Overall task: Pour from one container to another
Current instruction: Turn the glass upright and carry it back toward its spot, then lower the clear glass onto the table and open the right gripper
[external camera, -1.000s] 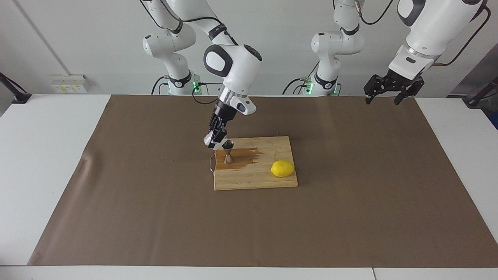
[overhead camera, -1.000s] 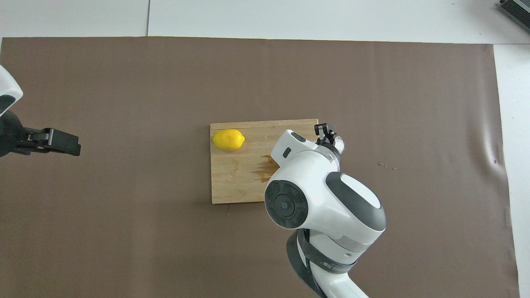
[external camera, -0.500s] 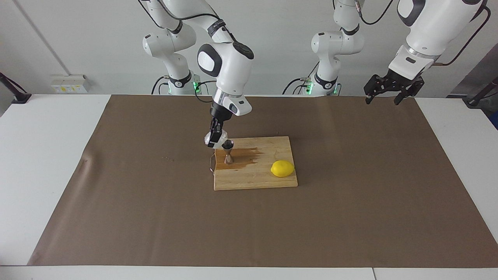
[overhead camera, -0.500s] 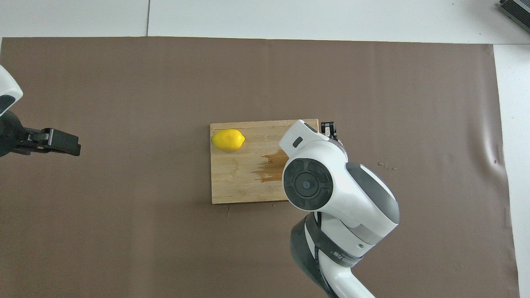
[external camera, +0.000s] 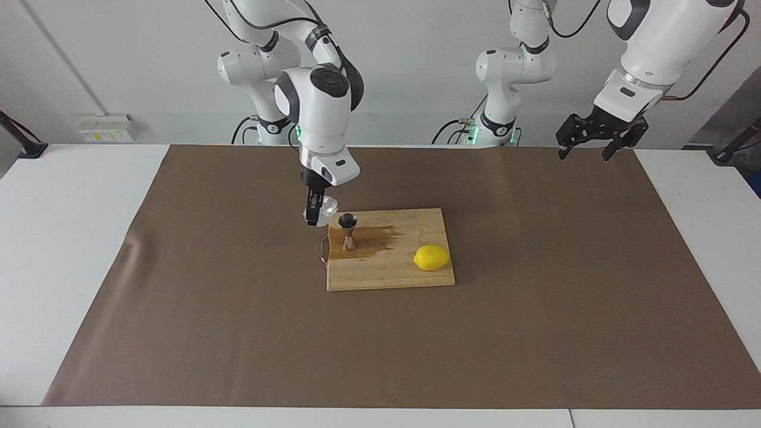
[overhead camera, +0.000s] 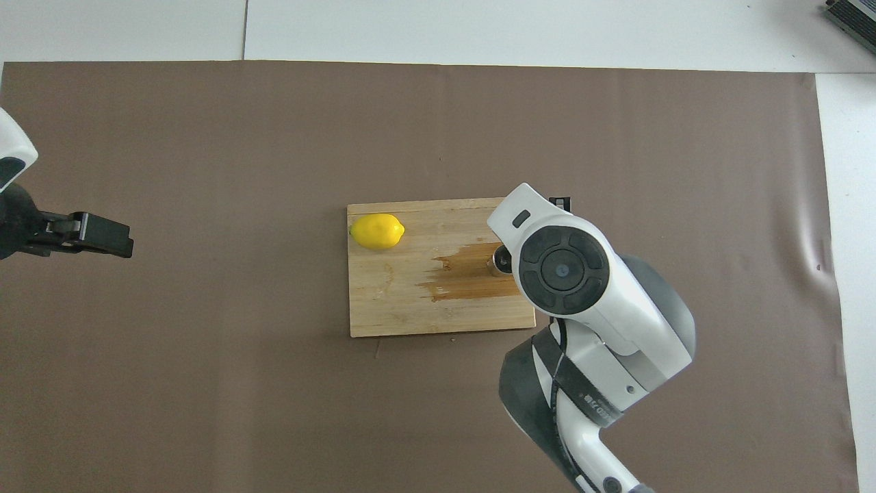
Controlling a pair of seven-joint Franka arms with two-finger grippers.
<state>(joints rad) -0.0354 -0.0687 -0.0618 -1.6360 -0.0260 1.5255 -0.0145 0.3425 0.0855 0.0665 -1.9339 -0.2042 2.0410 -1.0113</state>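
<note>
Facing view, taken from its left edge across: a brown paper mat (external camera: pixel 178 333) is spread over the white table (external camera: pixel 65 226). The right gripper (external camera: pixel 314 215) is held in the air over the mat, just off the wooden board's end toward the right arm, and is clamped on the small, squat clear glass tumbler (external camera: pixel 324 209) with faceted sides, which is kept close to upright and clear of the surface. Just beside it, the small silver steel hourglass-shaped jigger (external camera: pixel 348 232) is stood upright on the rectangular light wooden cutting board (external camera: pixel 386 273), at the board's end toward the right arm. A dark wet stain (external camera: pixel 374 238) is spread on the board around the jigger's foot and toward the board's middle. The oval yellow lemon (external camera: pixel 431 258) is laid on the same board, well apart from the jigger, at the end toward the left arm. The left gripper (external camera: pixel 585 145) is kept waiting high over the middle of the mat's edge on the left arm's side, its fingers spread wide with nothing between them.

In the overhead view the tumbler is hidden under the right arm's wrist, and only part of the jigger's rim (overhead camera: pixel 498 261) is seen.
</note>
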